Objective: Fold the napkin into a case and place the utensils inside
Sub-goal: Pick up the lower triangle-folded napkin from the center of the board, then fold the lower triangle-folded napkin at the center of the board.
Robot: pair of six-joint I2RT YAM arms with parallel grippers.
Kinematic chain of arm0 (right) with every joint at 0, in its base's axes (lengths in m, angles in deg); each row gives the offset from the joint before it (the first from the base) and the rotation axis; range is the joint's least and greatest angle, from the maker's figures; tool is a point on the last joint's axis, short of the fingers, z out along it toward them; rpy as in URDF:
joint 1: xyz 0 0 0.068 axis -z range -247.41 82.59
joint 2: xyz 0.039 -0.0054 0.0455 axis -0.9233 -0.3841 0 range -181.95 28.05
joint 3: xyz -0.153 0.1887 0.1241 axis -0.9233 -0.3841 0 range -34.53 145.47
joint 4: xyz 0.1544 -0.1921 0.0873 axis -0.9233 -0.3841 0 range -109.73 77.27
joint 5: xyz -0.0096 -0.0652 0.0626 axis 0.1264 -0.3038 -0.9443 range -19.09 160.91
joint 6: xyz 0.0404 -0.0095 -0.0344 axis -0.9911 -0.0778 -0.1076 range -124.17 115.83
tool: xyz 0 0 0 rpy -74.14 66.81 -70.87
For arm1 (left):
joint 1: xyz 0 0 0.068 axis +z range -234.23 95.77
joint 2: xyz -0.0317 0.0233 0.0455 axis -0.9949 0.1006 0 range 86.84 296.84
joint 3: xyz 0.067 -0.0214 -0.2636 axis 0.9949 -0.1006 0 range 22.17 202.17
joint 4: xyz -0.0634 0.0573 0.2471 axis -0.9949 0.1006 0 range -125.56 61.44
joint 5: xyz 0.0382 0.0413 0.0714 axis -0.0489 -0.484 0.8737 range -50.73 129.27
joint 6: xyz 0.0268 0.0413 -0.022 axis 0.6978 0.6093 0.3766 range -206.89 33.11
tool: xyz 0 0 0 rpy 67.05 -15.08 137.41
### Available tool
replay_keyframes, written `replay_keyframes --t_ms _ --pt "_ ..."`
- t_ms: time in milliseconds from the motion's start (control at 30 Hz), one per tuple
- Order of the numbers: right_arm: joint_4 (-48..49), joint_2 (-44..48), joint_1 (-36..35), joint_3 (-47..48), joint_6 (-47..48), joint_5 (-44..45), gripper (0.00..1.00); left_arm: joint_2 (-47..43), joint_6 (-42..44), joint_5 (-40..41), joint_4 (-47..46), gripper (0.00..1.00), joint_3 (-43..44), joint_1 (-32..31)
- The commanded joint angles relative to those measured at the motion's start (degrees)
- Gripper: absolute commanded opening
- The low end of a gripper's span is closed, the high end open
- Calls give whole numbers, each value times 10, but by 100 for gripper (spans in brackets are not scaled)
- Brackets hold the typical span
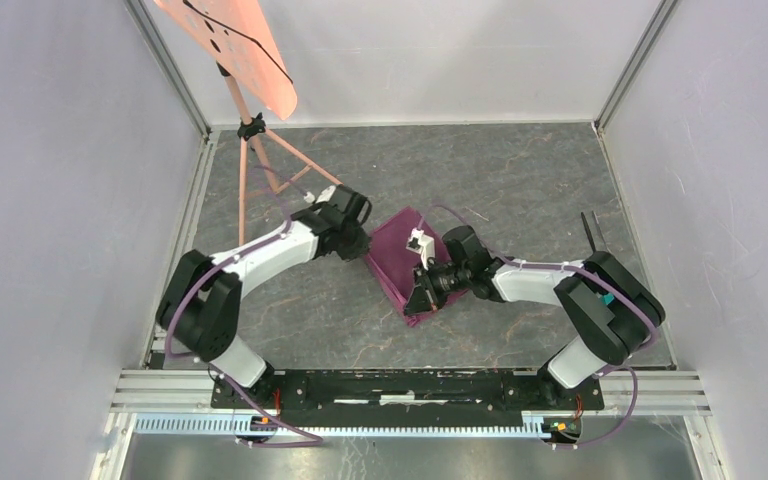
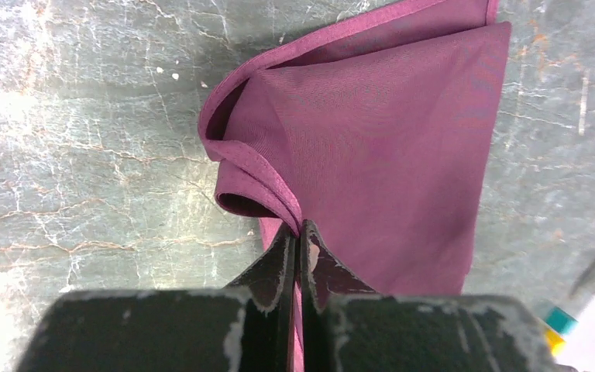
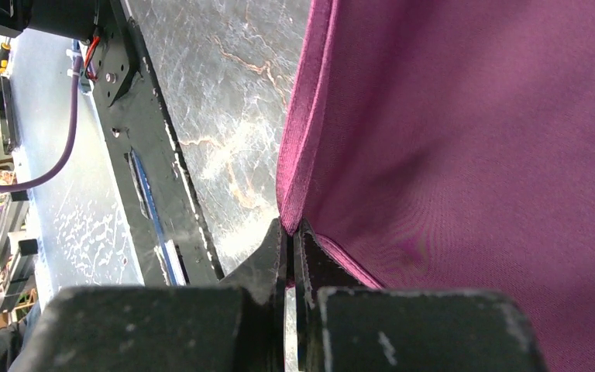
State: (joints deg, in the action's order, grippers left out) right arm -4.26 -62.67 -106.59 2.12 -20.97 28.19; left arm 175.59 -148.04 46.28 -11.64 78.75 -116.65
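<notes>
Folded plum napkin (image 1: pixel 398 258) — left gripper (image 2: pixel 298 239) and right gripper (image 3: pixel 289 232) each pinching a hemmed edge — with grey tabletop (image 1: pixel 520 180) showing all around.

No text, label, brand or number can be read in any view. In the top view the salmon board (image 1: pixel 245 55) at eleven o'clock carries dark marks, too small to make out.

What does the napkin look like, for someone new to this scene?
Look to the middle of the grey marbled table, between the two arm tips. The napkin is the plum-maroon folded cloth there, pinched at its edges by the left gripper and the right gripper. It is the only cloth there.
</notes>
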Motion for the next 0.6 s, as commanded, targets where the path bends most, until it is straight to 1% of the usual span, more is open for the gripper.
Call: replay_keyframes --t_ms 0,100,267,567 --pt "7 -1 16 -28 0 -41 0 52 8 136 125 2 97 -30" --pt "1 2 37 -36 9 -38 0 82 -7 161 142 2 141 -47" --pt "-20 2 69 -39 29 -25 0 140 11 131 141 2 198 -53" --pt "-26 -8 77 -35 41 -22 0 201 48 115 142 2 243 -55"
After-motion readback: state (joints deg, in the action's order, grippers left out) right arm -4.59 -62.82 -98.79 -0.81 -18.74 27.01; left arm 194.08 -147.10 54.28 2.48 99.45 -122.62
